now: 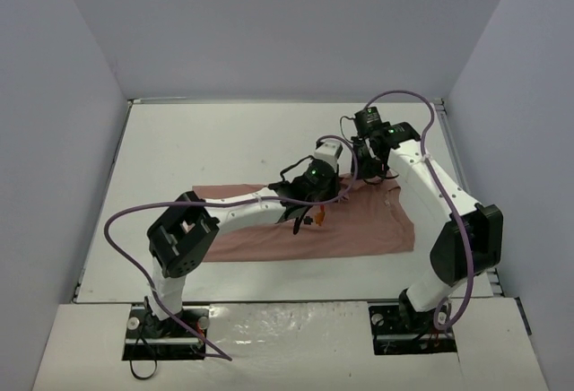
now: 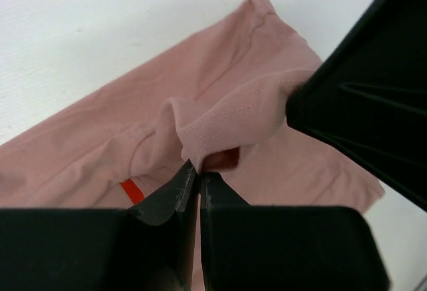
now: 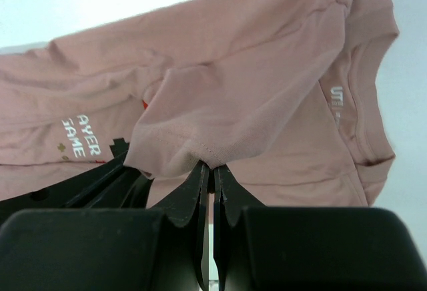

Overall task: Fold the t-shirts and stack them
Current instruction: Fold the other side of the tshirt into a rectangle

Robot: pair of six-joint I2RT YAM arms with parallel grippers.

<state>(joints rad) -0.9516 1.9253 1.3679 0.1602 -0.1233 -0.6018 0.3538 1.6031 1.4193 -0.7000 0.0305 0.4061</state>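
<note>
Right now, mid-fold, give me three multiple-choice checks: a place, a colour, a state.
1. The shirt lies:
A) on the table
B) in a bin
C) on the floor

2. The shirt is:
A) blue
B) white
C) dusty pink

3. The left gripper and right gripper are:
A) both open
B) both shut on the shirt
C) one open, one shut

Answers:
1 A, it spreads over the white table.
2 C, it is pink in every view.
3 B, each wrist view shows closed fingers pinching raised cloth.
</note>
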